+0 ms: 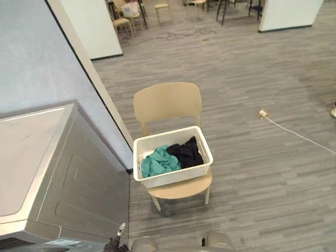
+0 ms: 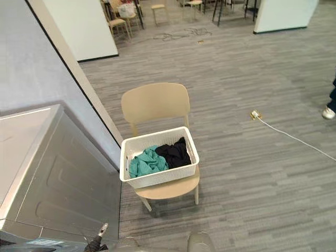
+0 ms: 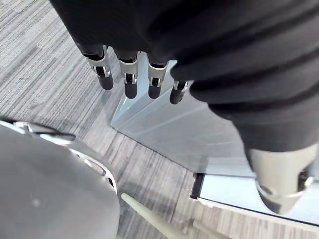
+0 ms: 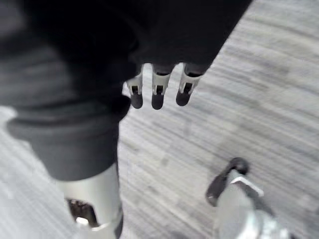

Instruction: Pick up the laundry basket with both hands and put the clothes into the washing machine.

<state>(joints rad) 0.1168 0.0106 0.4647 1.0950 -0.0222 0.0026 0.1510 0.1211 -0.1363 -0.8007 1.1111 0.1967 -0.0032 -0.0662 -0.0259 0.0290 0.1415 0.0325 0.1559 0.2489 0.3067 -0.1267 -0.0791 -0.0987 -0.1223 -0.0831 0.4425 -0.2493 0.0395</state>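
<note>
We have not started: the laundry basket (image 1: 173, 177) sits on the chair (image 1: 167, 102) near the washing machine (image 1: 47, 173), with the clothes (image 1: 159, 161) inside it. Our left hand (image 3: 130, 79) and right hand (image 4: 158, 94) hang with relaxed fingers, holding nothing. Lifting, carrying and loading all remain.

I log one basket (image 1: 173, 177) on the chair (image 1: 167, 102) seat, clothes (image 1: 159, 161) inside. Washing machine (image 1: 79, 178) left of the chair; cable (image 1: 294, 132) on the floor (image 1: 252, 199) right of it.
</note>
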